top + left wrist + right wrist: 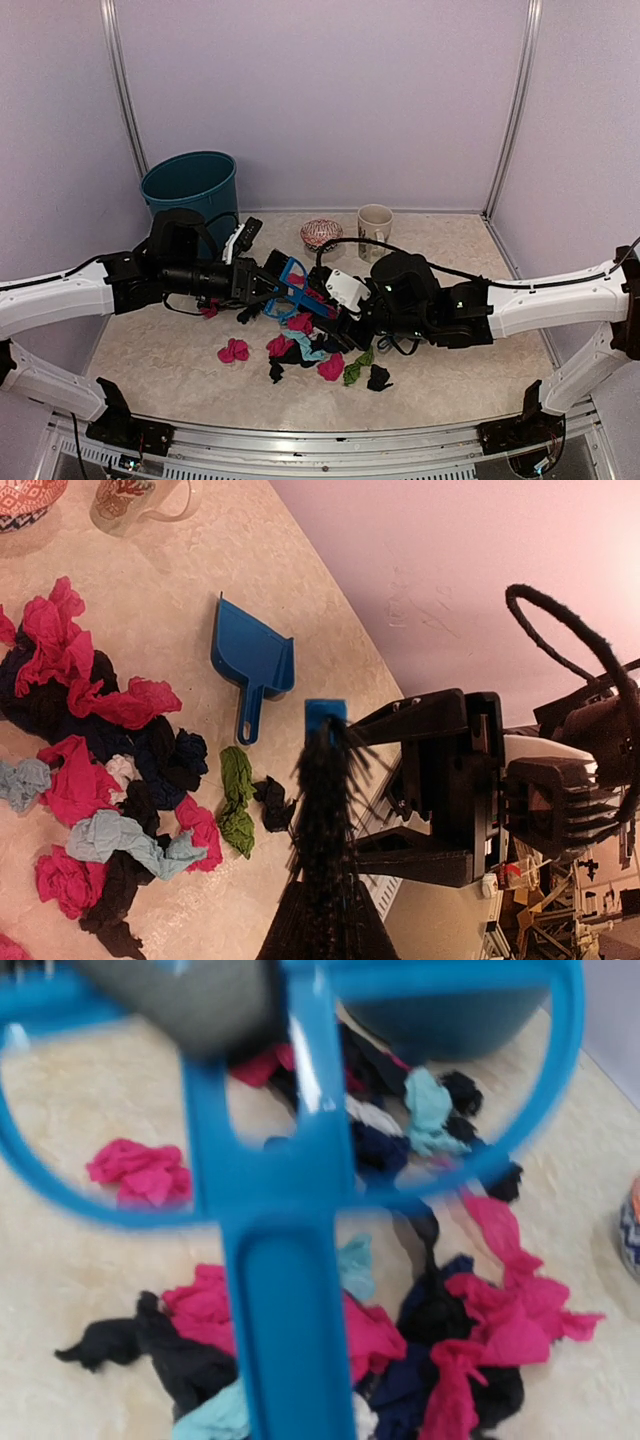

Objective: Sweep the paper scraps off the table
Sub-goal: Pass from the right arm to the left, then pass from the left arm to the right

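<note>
Plainly I judged the crumpled coloured paper scraps (80, 785) featherlight, best pushed with the black-bristled blue brush (322, 810) my left gripper (268, 287) clamped, right gripper (362, 783) agape.

Left tool (281, 284) near right tool (337, 306)

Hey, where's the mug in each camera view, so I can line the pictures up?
Top external: mug at the back, right of centre, just right of the bowl.
Left wrist: top left corner, cut off by the frame, right of the bowl.
Right wrist: not in it.
Shared landmark: the bowl, also at the right wrist's right edge.
</note>
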{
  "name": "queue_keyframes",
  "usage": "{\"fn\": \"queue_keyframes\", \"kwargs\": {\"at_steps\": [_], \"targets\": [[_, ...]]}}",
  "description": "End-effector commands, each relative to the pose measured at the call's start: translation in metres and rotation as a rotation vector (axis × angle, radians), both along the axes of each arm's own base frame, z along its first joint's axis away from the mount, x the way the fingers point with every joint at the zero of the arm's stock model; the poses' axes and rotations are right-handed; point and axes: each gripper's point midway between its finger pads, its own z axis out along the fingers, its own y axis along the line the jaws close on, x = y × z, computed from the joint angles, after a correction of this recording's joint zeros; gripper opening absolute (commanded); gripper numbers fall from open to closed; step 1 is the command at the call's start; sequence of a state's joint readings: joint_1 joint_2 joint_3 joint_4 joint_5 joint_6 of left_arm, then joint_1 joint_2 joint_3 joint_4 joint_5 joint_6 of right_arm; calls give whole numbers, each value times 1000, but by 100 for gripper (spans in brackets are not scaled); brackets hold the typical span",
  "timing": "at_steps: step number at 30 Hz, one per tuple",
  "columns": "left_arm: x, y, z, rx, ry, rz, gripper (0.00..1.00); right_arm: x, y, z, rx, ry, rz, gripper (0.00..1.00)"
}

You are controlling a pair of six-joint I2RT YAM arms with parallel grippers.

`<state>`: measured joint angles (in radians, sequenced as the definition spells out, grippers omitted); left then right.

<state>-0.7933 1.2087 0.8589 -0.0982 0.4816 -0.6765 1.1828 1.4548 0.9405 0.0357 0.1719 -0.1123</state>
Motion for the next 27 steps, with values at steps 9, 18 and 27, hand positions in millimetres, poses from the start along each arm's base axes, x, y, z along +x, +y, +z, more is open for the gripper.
{"fn": "queue_keyframes", "kwargs": {"at_steps": [9,18,27], "targets": [[20,28,15,-50,-124,133,0,3,-23,15,79,72,-57,72],[7,29,19,-132,-127,97,0,-10,-36,24,122,111,40,76],[-17,25,25,-266,-82,12,0,-34,-36,44,178,-67,234,82]]}}
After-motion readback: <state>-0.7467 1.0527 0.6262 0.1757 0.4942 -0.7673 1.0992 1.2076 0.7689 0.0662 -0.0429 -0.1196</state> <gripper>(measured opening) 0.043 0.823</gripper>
